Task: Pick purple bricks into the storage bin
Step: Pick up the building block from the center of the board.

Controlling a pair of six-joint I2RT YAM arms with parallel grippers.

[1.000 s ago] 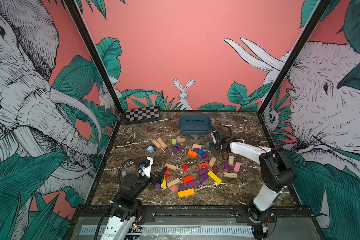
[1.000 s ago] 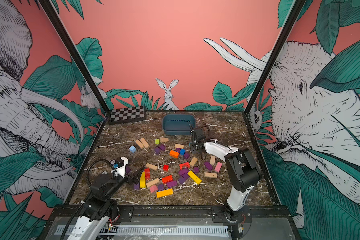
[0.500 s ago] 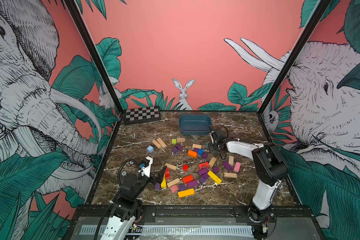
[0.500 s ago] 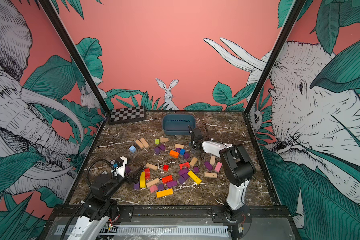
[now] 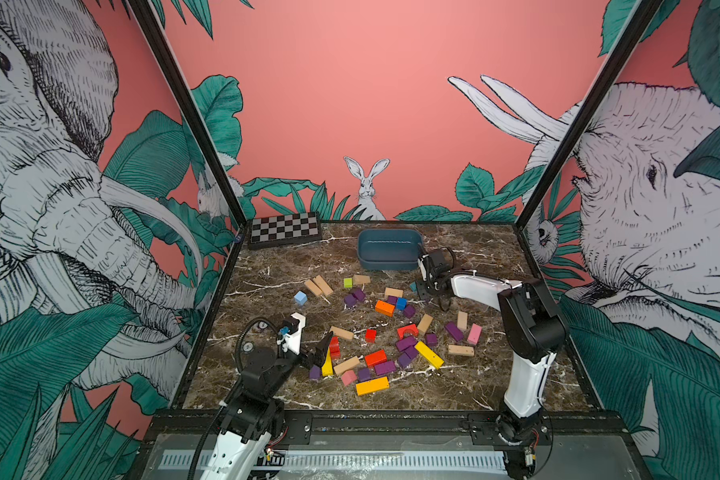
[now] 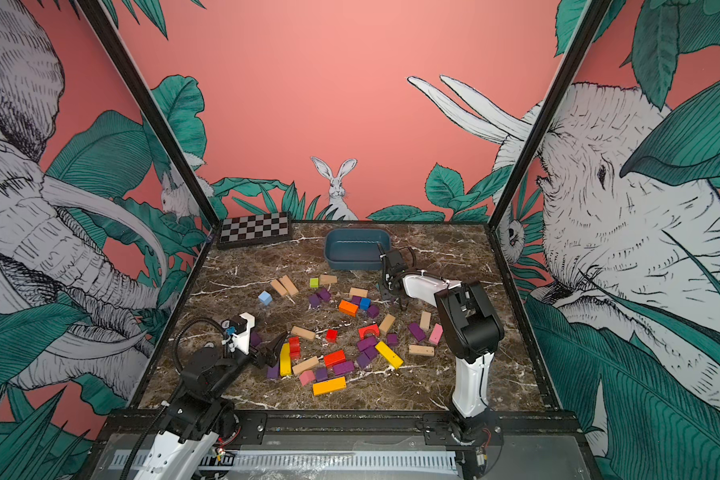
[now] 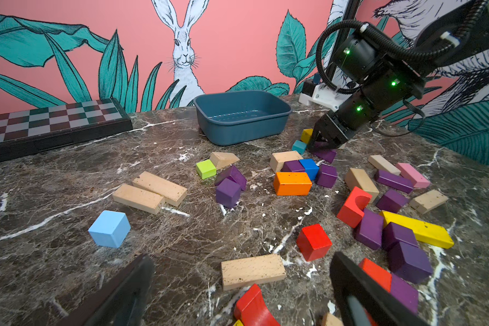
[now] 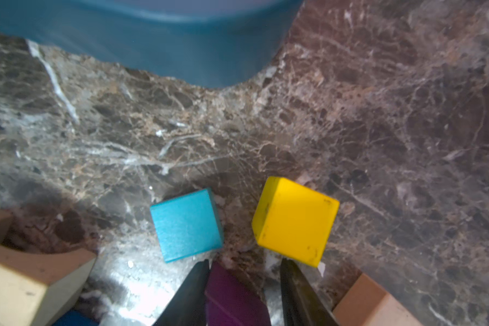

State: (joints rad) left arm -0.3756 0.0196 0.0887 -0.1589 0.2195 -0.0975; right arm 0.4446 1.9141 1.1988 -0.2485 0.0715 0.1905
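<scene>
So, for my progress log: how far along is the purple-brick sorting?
Done: nothing; the storage bin is empty. In hand: the right gripper straddles one purple brick on the table, grip unclear; the left gripper is open, empty. Left: all purple bricks lie scattered.

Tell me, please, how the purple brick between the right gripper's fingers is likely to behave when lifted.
The purple brick looks like painted wood, so it should stay rigid. Its flat faces probably keep it from rolling, and the matte finish likely grips well in the right gripper. Pushed, it might nudge the teal cube.
</scene>
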